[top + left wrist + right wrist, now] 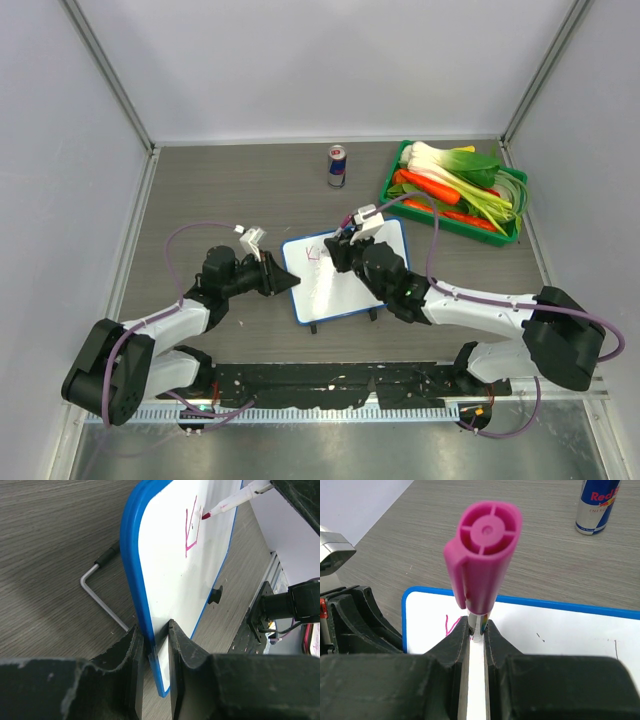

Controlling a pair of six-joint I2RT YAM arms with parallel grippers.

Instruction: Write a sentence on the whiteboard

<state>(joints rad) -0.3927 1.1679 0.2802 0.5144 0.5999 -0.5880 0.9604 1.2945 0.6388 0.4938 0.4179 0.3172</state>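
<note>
Here, the grey wood-grain table [220, 190] carries everything. The whiteboard [335, 290] sits near its middle, between the two arms, with two small black feet showing at its near edge. At the far right stands a green crate [392, 172] piled with leeks and carrots, and a Red Bull can [337, 165] stands upright well apart from the board, toward the back.

The left gripper [156, 630] is clamped on the board's blue rim at its left edge, one finger on each face. The right gripper [477, 630] reaches over the board's far left corner, its jaws pressed tight on a pink-capped marker [482, 550].

In the left wrist view the marker's tip meets the white face. The sentence [190, 535] is only a few magenta strokes so far, too few to read, all in that far left corner.
</note>
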